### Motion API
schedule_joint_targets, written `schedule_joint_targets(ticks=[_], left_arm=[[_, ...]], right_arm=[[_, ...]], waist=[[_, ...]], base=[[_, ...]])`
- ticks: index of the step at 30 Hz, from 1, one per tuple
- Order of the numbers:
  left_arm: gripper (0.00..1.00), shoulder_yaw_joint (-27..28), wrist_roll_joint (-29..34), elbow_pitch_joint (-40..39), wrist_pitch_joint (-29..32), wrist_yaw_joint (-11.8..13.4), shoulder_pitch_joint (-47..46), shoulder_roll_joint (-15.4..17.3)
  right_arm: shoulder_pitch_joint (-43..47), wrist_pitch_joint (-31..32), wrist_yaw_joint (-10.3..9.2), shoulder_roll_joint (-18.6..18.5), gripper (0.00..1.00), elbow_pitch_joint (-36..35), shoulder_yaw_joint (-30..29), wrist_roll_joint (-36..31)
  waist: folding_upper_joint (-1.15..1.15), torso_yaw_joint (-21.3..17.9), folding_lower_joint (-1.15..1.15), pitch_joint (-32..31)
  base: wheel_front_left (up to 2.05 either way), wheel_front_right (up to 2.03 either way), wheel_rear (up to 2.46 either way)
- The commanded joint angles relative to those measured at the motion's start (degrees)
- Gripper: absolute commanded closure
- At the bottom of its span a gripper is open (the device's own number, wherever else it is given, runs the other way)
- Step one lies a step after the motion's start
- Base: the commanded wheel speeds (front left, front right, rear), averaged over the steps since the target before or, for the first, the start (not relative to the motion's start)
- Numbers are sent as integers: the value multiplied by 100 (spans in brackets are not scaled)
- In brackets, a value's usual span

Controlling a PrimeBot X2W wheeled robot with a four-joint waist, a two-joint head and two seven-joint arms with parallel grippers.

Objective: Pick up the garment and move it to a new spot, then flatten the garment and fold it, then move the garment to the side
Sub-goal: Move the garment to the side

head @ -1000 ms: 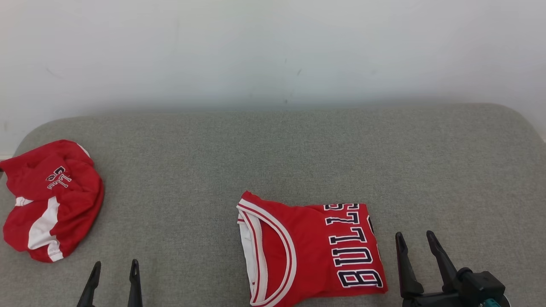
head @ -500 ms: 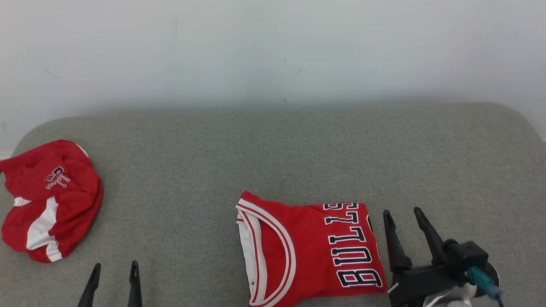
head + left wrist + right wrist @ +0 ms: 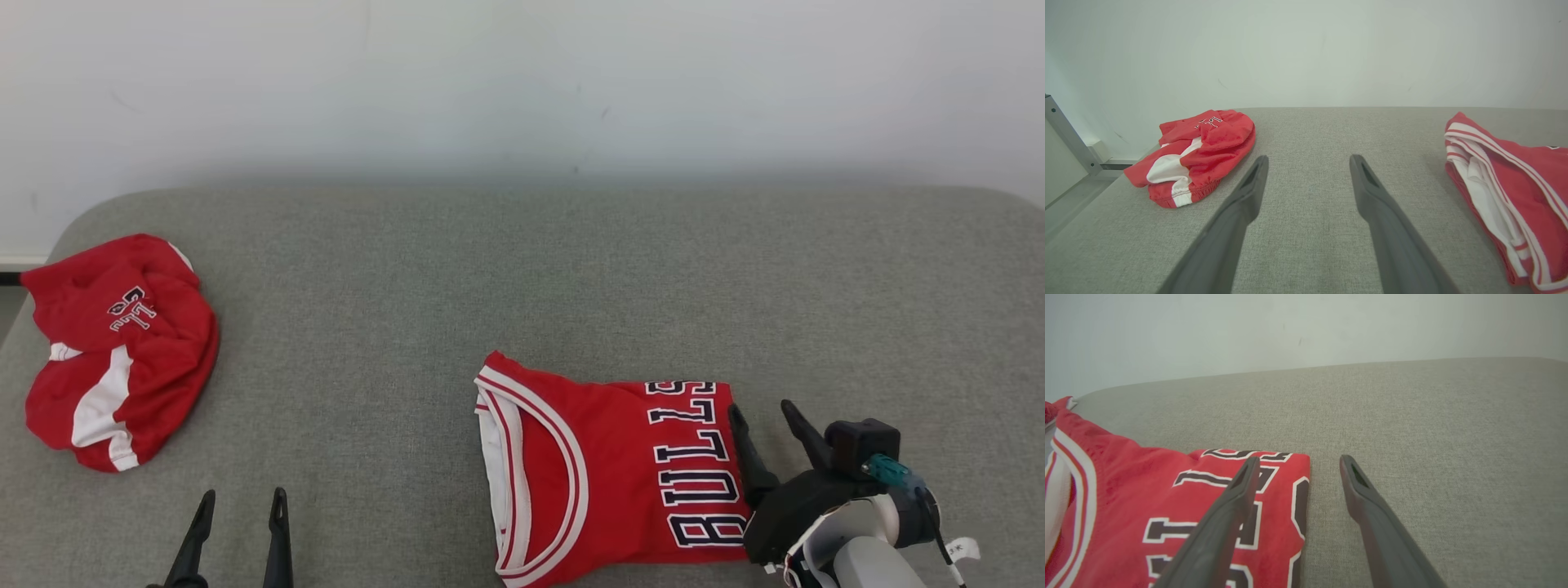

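Note:
The garment, a folded red jersey (image 3: pixel 612 474) with white trim and dark "BULLS" lettering, lies flat on the grey cushion near its front edge. It also shows in the left wrist view (image 3: pixel 1527 183) and the right wrist view (image 3: pixel 1147 498). My right gripper (image 3: pixel 762 408) stands open at the jersey's right edge. In its own view the right gripper (image 3: pixel 1299 458) has one finger over the lettering and the other over bare cushion. My left gripper (image 3: pixel 244 494) is open and empty at the lower left, well apart from the jersey, fingers (image 3: pixel 1249 192) over bare fabric.
A second red garment with white panels (image 3: pixel 114 351) lies crumpled at the cushion's far left, seen too from the left wrist (image 3: pixel 1200 143). The grey cushion (image 3: pixel 522 286) ends at a pale wall (image 3: pixel 522 82) behind. A metal frame bar (image 3: pixel 1065 134) stands past the left edge.
The head camera has shifted, so the whole picture sits differently. My right gripper has moved forward and left up to the jersey's right edge. The left gripper has stayed put.

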Motion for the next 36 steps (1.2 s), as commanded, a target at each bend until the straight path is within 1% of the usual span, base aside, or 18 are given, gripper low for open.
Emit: schedule_joint_targets(ticks=[1,7,10,13,14,15,16,17,23,27,36], left_arm=[[0,-13,-14,11,-18,4,-75,-3],[0,-38,-36,21,-18,4,-174,35],[0,-29,-50,32,-18,4,-195,43],[0,-11,-69,43,-18,4,-200,42],[0,-4,-72,45,-18,4,-203,42],[0,0,-75,46,-18,4,-208,40],[0,7,-85,44,-18,4,-216,39],[0,14,-93,40,-18,4,-224,35],[0,25,-120,12,-18,4,-271,16],[0,20,-158,1,-18,4,-341,3],[0,-189,-260,-80,-18,4,-664,66]], right_arm=[[-107,31,-15,0,0,173,56,20],[-357,56,-15,88,0,903,180,98],[-396,55,-15,127,0,1200,202,83],[-367,142,-15,204,0,1458,301,200],[-355,164,-15,213,2,1530,323,251],[-352,204,-15,232,51,1584,349,306],[-355,240,-15,252,83,1629,404,355],[-360,273,-15,254,100,1668,452,401],[-593,171,-16,167,100,1674,620,593],[-1034,124,-16,37,100,1593,734,722],[-2250,210,-16,-675,100,1708,876,840]], waist=[[-1,56,0,86],[-1,117,0,226],[-1,128,0,245],[-1,131,0,258],[-1,129,0,264],[-1,127,0,273],[-1,125,0,283],[-1,123,0,295],[-1,120,0,393],[-1,106,0,542],[-1,136,0,1148]], base=[[0,0,0],[0,0,0],[0,0,0],[0,0,0],[0,0,0],[0,0,0],[0,0,0],[0,0,0],[0,0,0],[0,0,0],[0,0,0]])
